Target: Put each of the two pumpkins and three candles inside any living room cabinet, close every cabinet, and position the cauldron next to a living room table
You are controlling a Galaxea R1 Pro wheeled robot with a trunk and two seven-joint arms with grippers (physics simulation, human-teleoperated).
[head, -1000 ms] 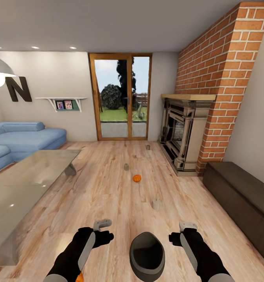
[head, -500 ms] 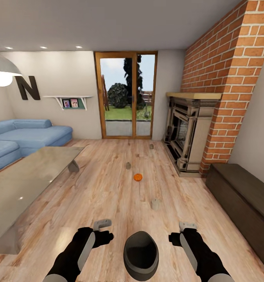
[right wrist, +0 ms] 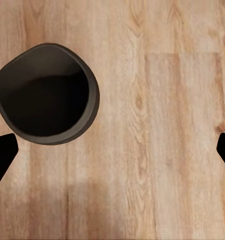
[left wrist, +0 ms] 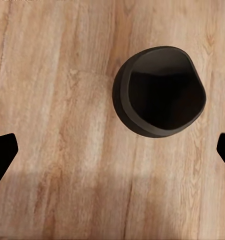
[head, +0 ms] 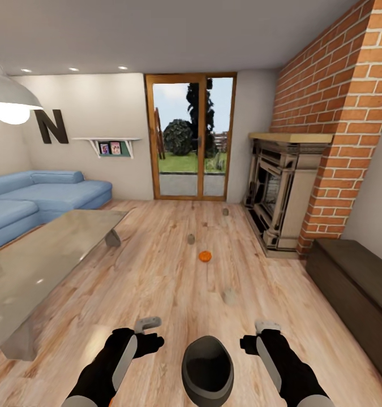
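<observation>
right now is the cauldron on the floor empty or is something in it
Empty. The cauldron stands upright on the wood floor, and both wrist views look straight down its open mouth onto a bare dark inside, with no pumpkin or candle in it.

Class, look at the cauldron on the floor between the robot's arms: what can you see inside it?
The cauldron stands on the wooden floor with its mouth open upward. Its visible interior is dark and holds nothing. The deepest part is in shadow, so something small there cannot be ruled out.
</observation>
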